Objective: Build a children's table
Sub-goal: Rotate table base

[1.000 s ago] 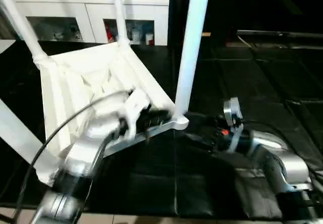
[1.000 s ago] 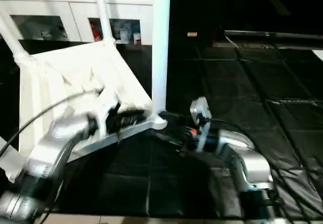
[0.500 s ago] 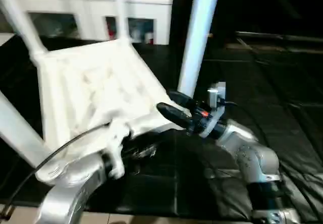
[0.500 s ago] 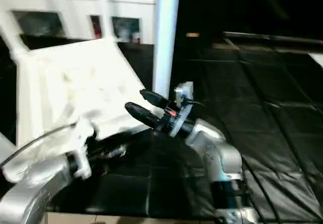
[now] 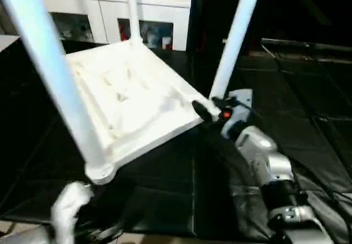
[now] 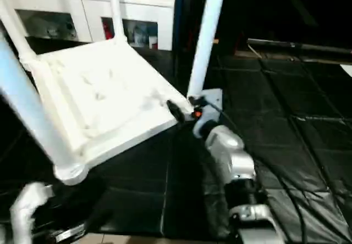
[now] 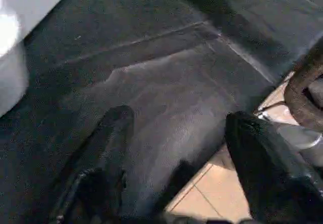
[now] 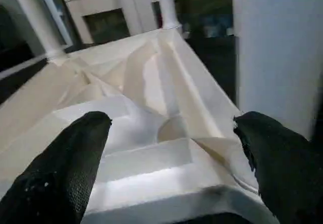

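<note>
The children's table lies upside down on the black mat, its white ribbed top (image 5: 132, 95) tilted and its legs pointing up. One leg (image 5: 60, 84) rises from the near-left corner socket (image 5: 99, 172), another (image 5: 236, 40) from the right corner. My right gripper (image 8: 171, 148) is open, with its fingers (image 8: 60, 163) on either side of the top's right corner beside that leg. My left gripper (image 7: 176, 148) is open over the mat with nothing between its fingers. Its white wrist (image 5: 69, 208) sits low at the near left, below the near-left socket.
A white cabinet with glass doors (image 5: 110, 24) stands behind the table. Black mat tiles (image 5: 286, 90) stretch to the right. Tan floor (image 7: 212, 193) and a dark cable (image 7: 303, 93) lie at the mat's near edge.
My left gripper let go of the table's near edge, opened and drew back to the near left. My right gripper moved to the right corner. The table now stands differently, and the view shifted.
</note>
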You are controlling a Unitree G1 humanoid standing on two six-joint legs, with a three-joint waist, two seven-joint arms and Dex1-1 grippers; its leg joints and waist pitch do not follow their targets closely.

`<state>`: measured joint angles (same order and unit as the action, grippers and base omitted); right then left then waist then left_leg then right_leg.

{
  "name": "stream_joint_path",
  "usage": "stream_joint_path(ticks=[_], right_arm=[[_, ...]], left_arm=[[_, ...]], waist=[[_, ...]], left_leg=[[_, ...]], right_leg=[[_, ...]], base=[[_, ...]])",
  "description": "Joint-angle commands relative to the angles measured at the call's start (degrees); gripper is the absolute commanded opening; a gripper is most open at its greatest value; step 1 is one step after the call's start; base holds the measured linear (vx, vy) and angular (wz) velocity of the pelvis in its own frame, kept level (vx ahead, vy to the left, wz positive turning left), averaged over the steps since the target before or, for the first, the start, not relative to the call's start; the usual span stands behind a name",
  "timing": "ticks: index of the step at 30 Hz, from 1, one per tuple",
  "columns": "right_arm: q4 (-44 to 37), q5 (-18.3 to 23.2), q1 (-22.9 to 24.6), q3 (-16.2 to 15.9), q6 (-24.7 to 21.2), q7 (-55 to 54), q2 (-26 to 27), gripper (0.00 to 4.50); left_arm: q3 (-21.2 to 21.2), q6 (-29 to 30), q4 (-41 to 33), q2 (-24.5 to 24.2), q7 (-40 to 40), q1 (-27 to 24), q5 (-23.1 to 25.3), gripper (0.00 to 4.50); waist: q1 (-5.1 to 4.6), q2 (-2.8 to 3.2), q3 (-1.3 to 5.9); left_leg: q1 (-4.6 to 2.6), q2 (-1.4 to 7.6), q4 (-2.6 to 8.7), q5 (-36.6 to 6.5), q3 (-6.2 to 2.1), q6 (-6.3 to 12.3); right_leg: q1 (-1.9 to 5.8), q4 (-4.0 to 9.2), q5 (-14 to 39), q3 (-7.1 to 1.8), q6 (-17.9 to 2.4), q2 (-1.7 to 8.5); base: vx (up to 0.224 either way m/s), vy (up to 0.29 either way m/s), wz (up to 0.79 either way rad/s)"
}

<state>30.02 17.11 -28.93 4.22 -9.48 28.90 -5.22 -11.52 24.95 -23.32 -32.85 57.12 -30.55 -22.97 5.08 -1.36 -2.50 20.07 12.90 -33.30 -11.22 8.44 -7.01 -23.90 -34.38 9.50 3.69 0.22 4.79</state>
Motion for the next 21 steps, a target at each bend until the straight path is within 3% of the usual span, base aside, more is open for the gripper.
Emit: stream_joint_path(ticks=[1,2,3,5,7,8,10,13,15,17,20,21], right_arm=[[-1.12,-1.13,1.63,-1.32,-1.68,3.64,-2.49,4.50],[-1.12,-1.13,1.63,-1.32,-1.68,3.64,-2.49,4.50],[-2.42,-2.57,3.49,-4.32,-2.17,8.19,-4.80,4.50],[-3.09,-3.40,4.72,-6.11,-2.35,11.32,-6.62,4.50],[-3.22,-3.52,5.12,-6.68,-2.57,12.56,-7.31,4.50],[-4.23,-4.37,6.20,-9.29,-2.76,16.21,-9.52,4.50],[-5.40,-4.26,6.67,-10.34,-3.60,17.70,-10.18,4.50],[-6.58,-4.39,6.96,-11.38,-4.43,18.60,-10.48,4.50],[-5.86,-5.40,6.41,-11.64,-4.13,17.18,-9.72,4.50],[-3.64,-6.81,5.17,-11.68,-3.51,14.26,-8.16,4.50],[-0.30,-9.46,3.45,-12.79,-2.52,9.71,-5.99,4.50],[0.74,-9.96,2.90,-12.97,-2.42,8.26,-5.01,4.50]], left_arm=[[-5.02,-2.02,1.05,-1.34,1.50,-0.71,-1.12,3.67],[-5.02,-2.02,1.05,-1.34,1.50,-0.71,-1.12,3.79],[-8.56,-3.67,3.14,-2.40,1.99,-0.49,-1.37,3.85],[-11.14,-5.02,5.48,-3.12,1.54,1.04,-1.78,3.97],[-12.14,-5.56,6.53,-3.46,1.18,1.87,-2.17,4.11],[-15.02,-4.01,7.32,-3.98,0.30,6.14,-6.48,4.26],[-15.51,-1.90,6.46,-4.44,0.15,8.54,-8.68,4.41],[-14.85,0.86,5.29,-4.82,-0.16,11.90,-10.97,4.41],[-12.86,2.21,4.95,-4.31,-1.00,15.81,-12.04,4.41],[-9.81,2.68,5.32,-3.46,-1.34,19.77,-12.23,4.41],[-5.99,2.87,6.65,-1.99,-2.08,24.12,-11.64,4.41],[-4.93,2.71,7.23,-1.34,-2.48,25.27,-11.17,4.41]], waist=[[-0.37,1.02,2.14],[-0.27,0.94,2.09],[-0.18,1.03,2.07],[-0.17,1.02,2.14],[-0.13,0.90,2.19],[-0.13,1.25,2.18],[0.00,1.40,2.25],[-0.13,1.10,2.31],[0.06,1.16,2.43],[0.04,1.00,2.53],[0.04,1.34,2.66],[-0.05,1.05,2.63]], left_leg=[[0.06,-0.39,5.01,-21.70,1.08,0.35],[0.09,-0.43,5.02,-21.33,1.12,0.63],[0.10,-0.47,5.01,-21.24,1.11,0.68],[0.30,-0.48,5.06,-20.77,1.01,1.02],[0.13,-0.43,5.01,-20.71,1.01,1.02],[0.05,-0.46,4.99,-21.04,1.03,0.86],[-0.21,-0.40,4.84,-20.77,1.09,0.78],[-0.04,-0.37,4.86,-19.94,1.02,0.82],[-0.29,-0.41,4.75,-19.27,1.10,0.43],[-0.10,-0.45,4.71,-18.06,1.07,0.26],[-0.08,-0.63,4.43,-16.94,1.14,-0.90],[-0.12,-0.65,4.46,-17.10,1.17,-0.97]], right_leg=[[2.00,4.67,22.96,-2.00,-6.32,1.36],[2.04,4.73,22.78,-2.04,-6.30,1.26],[2.05,4.75,22.79,-2.04,-6.36,1.26],[2.30,4.64,21.95,-2.05,-6.56,1.21],[2.26,4.60,21.84,-2.08,-7.03,1.22],[2.29,4.51,21.43,-2.06,-7.54,1.12],[2.15,4.27,19.16,-2.14,-9.11,1.12],[2.49,3.91,18.84,-2.12,-9.49,1.19],[2.32,3.93,19.26,-2.17,-9.68,1.26],[2.58,3.78,18.29,-2.20,-9.97,1.36],[2.54,3.35,16.81,-2.27,-10.51,1.38],[2.55,3.46,17.37,-2.25,-10.24,1.35]], base=[[0.000,0.000,0.00],[0.000,0.000,0.00],[0.000,0.000,0.00],[0.000,0.000,0.00],[0.000,0.000,0.00],[0.000,0.000,0.00],[0.000,0.000,0.00],[0.000,0.000,0.00],[0.000,0.000,0.00],[0.000,0.000,0.00],[0.000,0.000,0.00],[0.000,0.000,0.00]])
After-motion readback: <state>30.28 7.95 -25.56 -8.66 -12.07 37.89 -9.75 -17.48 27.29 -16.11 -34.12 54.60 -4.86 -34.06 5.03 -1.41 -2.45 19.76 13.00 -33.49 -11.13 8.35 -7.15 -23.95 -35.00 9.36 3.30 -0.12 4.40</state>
